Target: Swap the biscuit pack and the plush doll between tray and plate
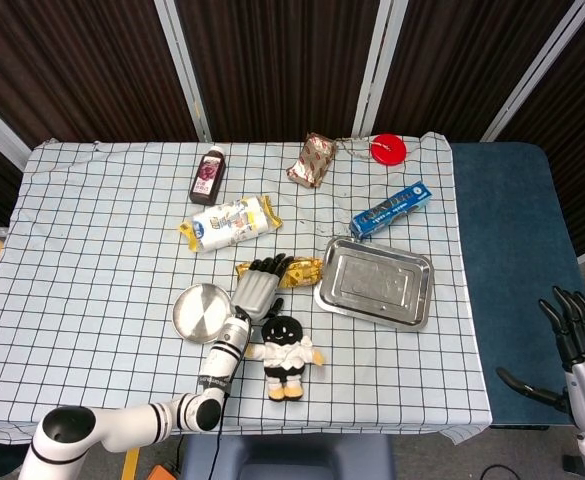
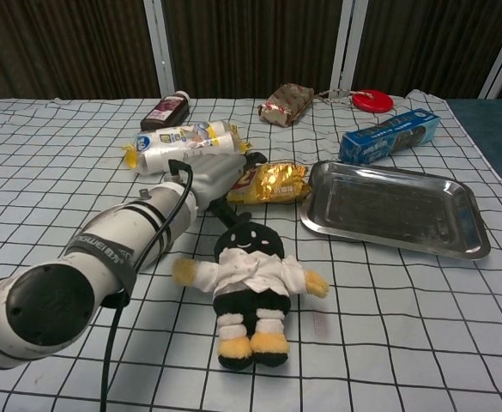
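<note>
Left hand [image 1: 257, 290] sat mid-frame over the gold biscuit pack [image 1: 300, 269], fingers draped on its left end; whether they actually gripped it was hard to tell. Plush doll [image 1: 284, 352] lay just below on the cloth, plate [image 1: 198, 312] left, tray [image 1: 376, 282] right, both empty. Right hand [image 1: 576, 338] hung spread at lower right, holding nothing. Best approach: close firmly on the pack, lift clear of the doll, then carry it.

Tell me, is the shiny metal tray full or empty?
Empty. The rectangular silver metal tray shows only its bare bottom in both views; nothing lies in it.
</note>
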Tool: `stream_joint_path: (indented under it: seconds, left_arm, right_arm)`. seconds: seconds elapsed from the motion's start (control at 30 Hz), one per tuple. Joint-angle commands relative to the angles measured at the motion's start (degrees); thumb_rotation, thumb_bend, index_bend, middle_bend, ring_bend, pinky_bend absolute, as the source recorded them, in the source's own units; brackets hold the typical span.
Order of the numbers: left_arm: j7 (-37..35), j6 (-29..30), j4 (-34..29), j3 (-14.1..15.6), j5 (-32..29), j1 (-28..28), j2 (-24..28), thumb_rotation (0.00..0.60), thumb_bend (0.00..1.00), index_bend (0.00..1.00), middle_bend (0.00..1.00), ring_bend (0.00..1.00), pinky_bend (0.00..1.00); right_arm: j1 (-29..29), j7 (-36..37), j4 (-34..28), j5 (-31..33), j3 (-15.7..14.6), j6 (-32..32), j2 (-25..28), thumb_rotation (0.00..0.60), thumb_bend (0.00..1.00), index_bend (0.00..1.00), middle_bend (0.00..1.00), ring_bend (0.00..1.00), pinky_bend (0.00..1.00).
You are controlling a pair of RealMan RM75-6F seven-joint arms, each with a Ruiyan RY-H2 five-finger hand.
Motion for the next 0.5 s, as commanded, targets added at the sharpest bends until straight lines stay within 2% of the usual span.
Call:
stream_joint_path:
  seconds: [0.03, 0.1, 0.23, 0.5]
  left_arm:
    - [-3.7, 2.0, 4.1, 0.3, 3.6, 0.0, -2.4, 0.600, 0.43, 0.06, 0.16, 0.24, 0.33]
    - [-5.8, 2.9, 6.6, 0.7, 5.5, 0.1, -3.7, 0.600, 0.43, 0.10, 0.20, 0.28, 0.37]
    - [-9.2, 4.6, 11.6, 1.4, 8.7, 0.2, -6.0, 0.600, 0.43, 0.25, 0.35, 0.40, 0.51]
    - [-12.3, 6.1, 15.4, 1.7, 12.3, 0.7, -7.2, 0.600, 0.46, 0.53, 0.61, 0.63, 0.71]
  right_arm:
    - [0.0, 0.2, 0.0, 0.0, 0.0, 0.0, 0.0, 0.600, 0.02, 0.00, 0.00, 0.00, 0.00]
    - [0.0, 0.4, 0.0, 0.1, 0.0, 0.0, 0.1, 0.600, 0.02, 0.00, 0.00, 0.00, 0.00]
    - [0.1, 0.4, 0.0, 0.0, 0.0, 0.1, 0.0, 0.600, 0.02, 0.00, 0.00, 0.00, 0.00]
    - [0.2, 0.1, 0.2, 0.0, 0.0, 0.0, -0.2, 0.600, 0.02, 0.00, 0.00, 0.00, 0.00]
